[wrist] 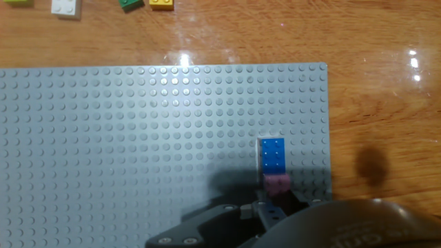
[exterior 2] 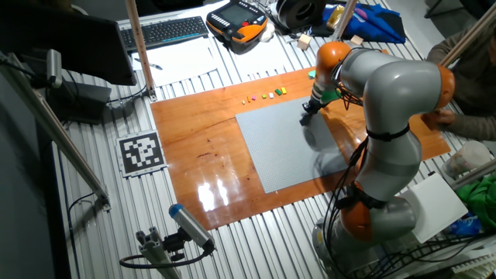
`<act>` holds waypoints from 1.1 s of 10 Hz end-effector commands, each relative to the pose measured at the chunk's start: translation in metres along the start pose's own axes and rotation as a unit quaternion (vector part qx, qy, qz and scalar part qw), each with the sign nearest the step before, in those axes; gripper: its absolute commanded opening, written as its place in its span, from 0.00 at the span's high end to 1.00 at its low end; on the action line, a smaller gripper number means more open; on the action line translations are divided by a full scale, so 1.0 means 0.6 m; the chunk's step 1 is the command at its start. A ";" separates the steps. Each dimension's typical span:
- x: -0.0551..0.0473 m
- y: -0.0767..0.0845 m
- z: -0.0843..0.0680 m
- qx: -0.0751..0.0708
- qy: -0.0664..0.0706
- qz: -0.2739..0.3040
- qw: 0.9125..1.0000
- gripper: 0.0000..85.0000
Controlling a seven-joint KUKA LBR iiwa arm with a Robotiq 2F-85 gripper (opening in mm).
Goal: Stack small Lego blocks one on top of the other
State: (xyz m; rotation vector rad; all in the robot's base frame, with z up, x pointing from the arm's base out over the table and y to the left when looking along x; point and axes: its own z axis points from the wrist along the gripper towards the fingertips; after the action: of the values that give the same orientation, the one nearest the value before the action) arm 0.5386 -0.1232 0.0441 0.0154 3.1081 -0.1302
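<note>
On the left of the fixed view a black-and-white marker tag [exterior 2: 141,153] lies on the slatted metal counter [exterior 2: 101,225], beside the left edge of an orange-brown wooden board [exterior 2: 201,147]. A large grey studded baseplate [exterior 2: 291,147] sits on the board's middle. Just beyond the baseplate's far edge a short row of small Lego blocks [exterior 2: 264,96] rests on the wood, orange and yellow toward the left, green and then yellow at the right end. Further right the silver and orange arm [exterior 2: 387,116] bends down over the baseplate's far right corner, and its fingers [exterior 2: 307,118] hang low over the studs there.

In the hand view, the top edge shows four of those loose bricks on the wood, from left to right: a yellow-green one [wrist: 17,2] cut by the frame, a white one [wrist: 67,7], a green one [wrist: 131,3] and a yellow one [wrist: 161,4]. All four lie well apart from the baseplate [wrist: 138,158], which fills most of the picture below them. Near the plate's right edge a blue brick [wrist: 273,156] stands pressed onto the studs, showing two columns of studs on top. Touching its near end is a small pink brick [wrist: 278,183]. Directly below the pink brick the dark tips of the fingers [wrist: 272,207] rise from the bottom of the frame; whether they pinch the pink brick or merely rest against it cannot be told. To the right a dark shadow blot [wrist: 372,165] falls on the bare wood.
</note>
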 end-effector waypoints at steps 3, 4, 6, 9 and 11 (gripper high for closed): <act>0.003 0.008 0.008 -0.005 -0.002 0.003 1.000 1.00; 0.004 0.009 0.009 -0.004 -0.002 0.003 1.000 1.00; 0.003 0.009 0.007 -0.003 0.002 0.007 1.000 1.00; -0.002 0.008 0.002 0.000 0.009 0.006 1.000 1.00; -0.004 0.007 0.000 0.001 0.010 0.005 1.000 1.00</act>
State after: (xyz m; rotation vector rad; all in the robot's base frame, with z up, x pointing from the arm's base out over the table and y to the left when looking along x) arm 0.5394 -0.1185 0.0418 0.0313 3.1320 -0.1325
